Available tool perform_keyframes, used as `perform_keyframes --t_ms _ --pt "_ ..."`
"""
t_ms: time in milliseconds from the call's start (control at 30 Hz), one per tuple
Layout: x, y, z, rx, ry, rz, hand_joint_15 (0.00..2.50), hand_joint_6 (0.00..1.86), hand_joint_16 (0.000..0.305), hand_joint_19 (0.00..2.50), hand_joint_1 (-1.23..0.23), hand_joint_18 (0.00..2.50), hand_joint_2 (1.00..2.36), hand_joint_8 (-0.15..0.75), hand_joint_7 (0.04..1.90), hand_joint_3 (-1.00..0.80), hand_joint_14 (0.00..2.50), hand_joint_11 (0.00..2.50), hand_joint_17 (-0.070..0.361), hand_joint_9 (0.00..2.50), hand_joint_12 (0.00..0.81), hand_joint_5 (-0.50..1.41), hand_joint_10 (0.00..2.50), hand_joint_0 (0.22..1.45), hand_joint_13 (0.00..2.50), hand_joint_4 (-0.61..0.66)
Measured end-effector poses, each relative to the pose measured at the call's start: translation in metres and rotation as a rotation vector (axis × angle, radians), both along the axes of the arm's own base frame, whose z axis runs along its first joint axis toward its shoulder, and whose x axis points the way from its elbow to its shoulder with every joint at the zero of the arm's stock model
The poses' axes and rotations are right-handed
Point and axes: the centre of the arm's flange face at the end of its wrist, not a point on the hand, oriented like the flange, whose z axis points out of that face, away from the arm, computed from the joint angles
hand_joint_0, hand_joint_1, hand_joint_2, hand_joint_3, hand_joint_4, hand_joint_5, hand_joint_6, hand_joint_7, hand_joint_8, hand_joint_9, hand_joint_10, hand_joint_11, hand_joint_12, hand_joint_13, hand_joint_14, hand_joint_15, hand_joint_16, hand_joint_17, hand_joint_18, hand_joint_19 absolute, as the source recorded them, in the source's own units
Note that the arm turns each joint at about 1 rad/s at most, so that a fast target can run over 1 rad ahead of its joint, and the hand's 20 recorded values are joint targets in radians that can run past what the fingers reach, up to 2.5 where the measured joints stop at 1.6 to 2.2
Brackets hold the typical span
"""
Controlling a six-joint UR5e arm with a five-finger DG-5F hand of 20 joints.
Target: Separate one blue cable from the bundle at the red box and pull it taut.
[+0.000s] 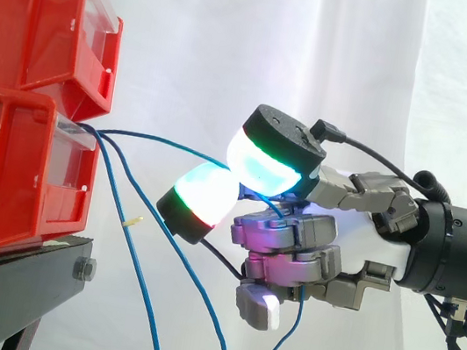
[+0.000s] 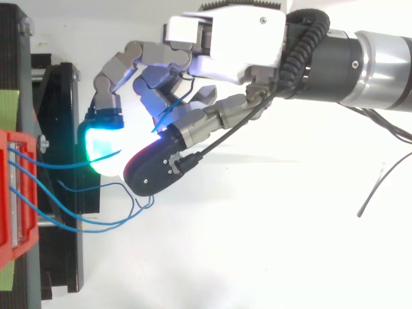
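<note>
The red bins (image 1: 12,167) are cut off by the side view's left edge, the upper one by the top edge too. The hanging blue cables (image 1: 135,277) are cut by the bottom edge, and their ends inside the lower bin are hidden. The top blue cable (image 1: 168,140) is covered where it passes between the fingers (image 1: 266,167).

Glossy red plastic bins (image 1: 12,167), matt black stand (image 1: 3,281), white cloth curtain (image 1: 235,51).
</note>
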Motion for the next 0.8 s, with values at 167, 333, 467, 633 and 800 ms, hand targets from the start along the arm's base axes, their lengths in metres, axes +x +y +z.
perform_keyframes --t_ms 167,333,467,633,800 --pt "-0.0001 0.0001 -0.0001 0.0 0.001 0.0 1.49 0.95 0.025 1.02 -0.72 0.94 1.0 0.254 0.88 -0.47 1.88 1.24 0.057 0.75 0.334 -0.2 1.97 0.69 1.02 0.05" --pt "-0.0002 0.0002 -0.0001 0.011 0.001 0.002 1.49 0.93 0.025 1.02 -0.53 0.93 1.0 0.257 0.89 -0.5 1.84 1.23 0.057 0.78 0.331 -0.18 1.93 0.6 1.04 0.09" --pt "-0.0001 0.0002 -0.0004 0.02 0.002 0.003 1.49 0.93 0.026 1.02 -0.47 0.94 1.0 0.263 0.9 -0.5 1.81 1.24 0.059 0.8 0.336 -0.17 1.92 0.57 1.06 0.1" --pt "-0.0001 0.0001 -0.0003 0.022 0.001 0.003 1.5 0.93 0.026 1.02 -0.4 0.94 1.0 0.26 0.92 -0.5 1.8 1.25 0.058 0.82 0.331 -0.16 1.88 0.58 1.06 0.08" --pt "-0.0002 0.0001 -0.0002 0.023 0.001 0.002 1.49 0.92 0.025 1.02 -0.38 0.93 1.0 0.257 0.93 -0.5 1.79 1.27 0.057 0.83 0.33 -0.16 1.86 0.59 1.06 0.08"
